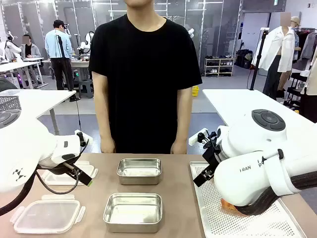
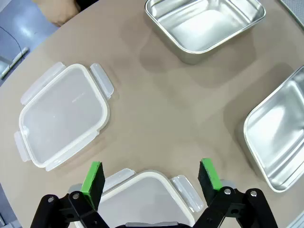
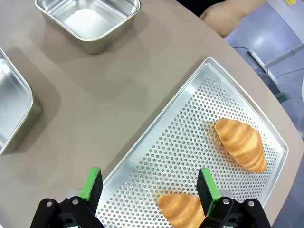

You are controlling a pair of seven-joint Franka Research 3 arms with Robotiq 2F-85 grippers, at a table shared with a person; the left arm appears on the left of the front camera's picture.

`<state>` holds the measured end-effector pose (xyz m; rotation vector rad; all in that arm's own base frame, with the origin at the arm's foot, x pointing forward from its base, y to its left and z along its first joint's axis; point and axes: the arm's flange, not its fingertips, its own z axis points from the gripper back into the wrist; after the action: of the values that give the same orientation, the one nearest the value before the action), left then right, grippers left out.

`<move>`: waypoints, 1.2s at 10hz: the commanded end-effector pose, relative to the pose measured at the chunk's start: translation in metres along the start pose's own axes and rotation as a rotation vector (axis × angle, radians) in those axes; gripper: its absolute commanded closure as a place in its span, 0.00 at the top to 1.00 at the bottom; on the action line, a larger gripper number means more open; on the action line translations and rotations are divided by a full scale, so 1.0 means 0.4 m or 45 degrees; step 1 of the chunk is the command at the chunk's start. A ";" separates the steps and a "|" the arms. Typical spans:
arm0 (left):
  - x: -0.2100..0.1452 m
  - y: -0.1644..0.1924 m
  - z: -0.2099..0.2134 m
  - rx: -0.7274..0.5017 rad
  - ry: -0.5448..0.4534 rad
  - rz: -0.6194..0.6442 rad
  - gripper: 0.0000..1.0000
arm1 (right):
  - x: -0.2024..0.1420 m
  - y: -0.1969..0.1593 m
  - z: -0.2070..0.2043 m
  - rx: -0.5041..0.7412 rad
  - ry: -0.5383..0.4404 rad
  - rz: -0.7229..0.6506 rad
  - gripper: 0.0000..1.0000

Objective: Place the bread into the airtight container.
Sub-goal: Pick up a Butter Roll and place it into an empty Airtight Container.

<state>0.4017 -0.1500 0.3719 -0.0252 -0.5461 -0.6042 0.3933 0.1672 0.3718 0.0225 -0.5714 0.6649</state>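
Observation:
Two pieces of bread, golden croissants, lie on the perforated metal tray (image 3: 180, 137): one croissant (image 3: 241, 143) is farther off and the other croissant (image 3: 182, 209) is close by my right fingertip. My right gripper (image 3: 149, 184) hovers open above the tray with nothing between its fingers. Two open steel containers stand mid-table, the far container (image 1: 139, 171) and the near container (image 1: 132, 212). My left gripper (image 2: 151, 175) is open and empty, hanging over a clear snap-lock lid (image 2: 147, 202). A second lid (image 2: 64, 116) lies beside it.
A person in a black shirt stands at the far edge of the table, one hand (image 3: 228, 14) hanging near the tray's corner. Bare tabletop (image 2: 166, 109) lies between the lids and the containers.

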 end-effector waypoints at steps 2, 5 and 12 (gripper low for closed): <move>0.000 -0.001 0.000 0.000 0.000 -0.001 1.00 | 0.000 0.000 0.000 0.000 0.000 0.000 1.00; 0.000 -0.001 0.000 0.000 0.000 -0.001 1.00 | 0.000 0.000 0.000 0.000 0.000 0.000 1.00; 0.176 0.146 0.351 -0.092 0.034 0.075 1.00 | 0.080 -0.141 0.305 0.059 -0.099 -0.027 1.00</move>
<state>0.4111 -0.1308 0.4851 -0.0723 -0.5286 -0.5672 0.3919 0.1406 0.4482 0.0507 -0.6296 0.6275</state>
